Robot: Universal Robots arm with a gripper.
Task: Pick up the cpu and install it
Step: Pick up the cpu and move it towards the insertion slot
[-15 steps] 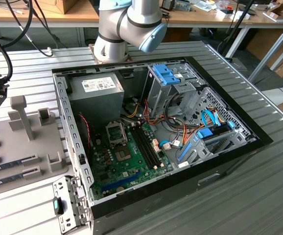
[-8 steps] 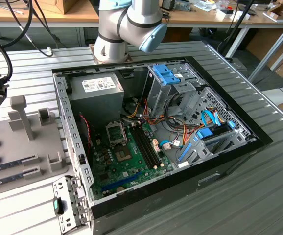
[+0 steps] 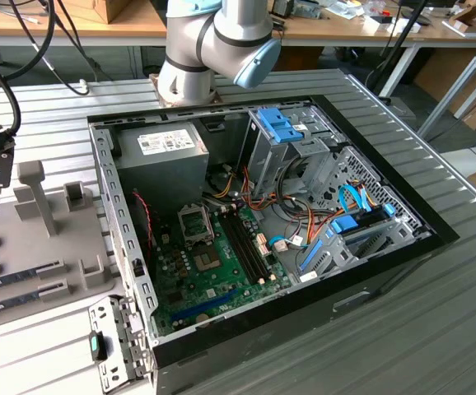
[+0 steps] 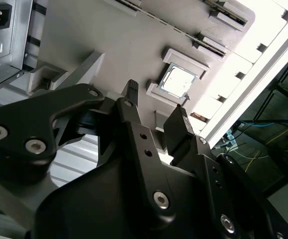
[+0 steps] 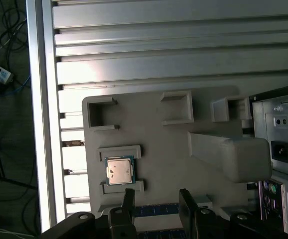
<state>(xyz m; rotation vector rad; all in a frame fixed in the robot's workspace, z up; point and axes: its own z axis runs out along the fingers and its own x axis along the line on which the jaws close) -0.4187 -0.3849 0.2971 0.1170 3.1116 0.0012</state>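
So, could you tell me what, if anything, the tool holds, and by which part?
Nothing: the tool is open and empty, with the cpu lying in its grey holder.

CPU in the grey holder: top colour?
Small square cpu: silver-grey metal top, thin green rim; best in first wrist view.

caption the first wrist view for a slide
Open black claw hovers near the small square silver-topped cpu lying in a grey tray

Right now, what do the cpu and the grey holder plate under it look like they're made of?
The cpu: silver-grey metal lid with a dull sheen that catches the light, and a thin greenish rim, probably circuit board. The holder plate: uniform matte grey with moulded raised pockets, likely plastic.
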